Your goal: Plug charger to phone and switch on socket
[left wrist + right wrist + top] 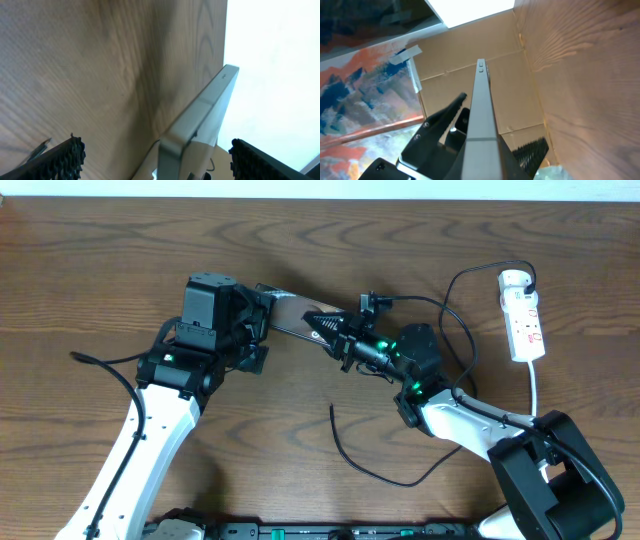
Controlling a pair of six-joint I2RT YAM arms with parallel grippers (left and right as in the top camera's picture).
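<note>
While the left gripper (260, 330) stands released, its ridged black pads (65, 160) spread wide with clear gaps, the phone (290, 312) sits between them, a thin flat slab with a smooth grey metal edge. The right gripper (338, 338) is clenched on the phone's right end. The charger (380, 477), a thin black cable, loops loosely, its free tip lying apart from the phone. Far right lies the socket (524, 320), a narrow white oblong with red markings. The table (100, 260) is dark, strongly grained wood; a pale wall (400, 188) runs behind, and the right wrist view catches brown cardboard (470, 45).
</note>
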